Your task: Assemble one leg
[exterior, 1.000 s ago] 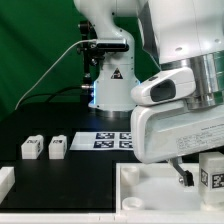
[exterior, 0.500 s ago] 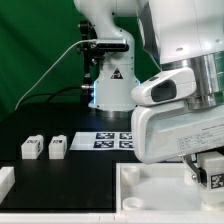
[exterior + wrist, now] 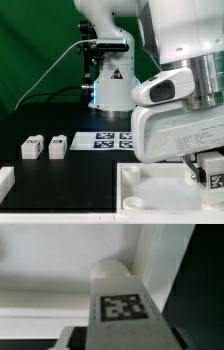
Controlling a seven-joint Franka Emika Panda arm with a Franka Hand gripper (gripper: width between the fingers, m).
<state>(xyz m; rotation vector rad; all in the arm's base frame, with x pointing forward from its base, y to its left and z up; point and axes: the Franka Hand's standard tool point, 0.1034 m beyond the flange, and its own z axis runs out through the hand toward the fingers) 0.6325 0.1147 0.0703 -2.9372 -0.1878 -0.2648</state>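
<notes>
My end effector (image 3: 207, 172) is clamped on the leg (image 3: 122, 300), tag toward the wrist camera, poised over the white tray piece (image 3: 150, 190) at the exterior view's right. I judge it light, rigid and slick, so I grip its flat sides firmly.

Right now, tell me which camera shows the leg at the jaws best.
The wrist view: the leg fills the picture, its tag facing the camera. The exterior view catches only part of it at its right edge.

The arm (image 3: 178, 110) reaches low, its end effector (image 3: 203, 170) clamped on the leg (image 3: 122, 303).
</notes>
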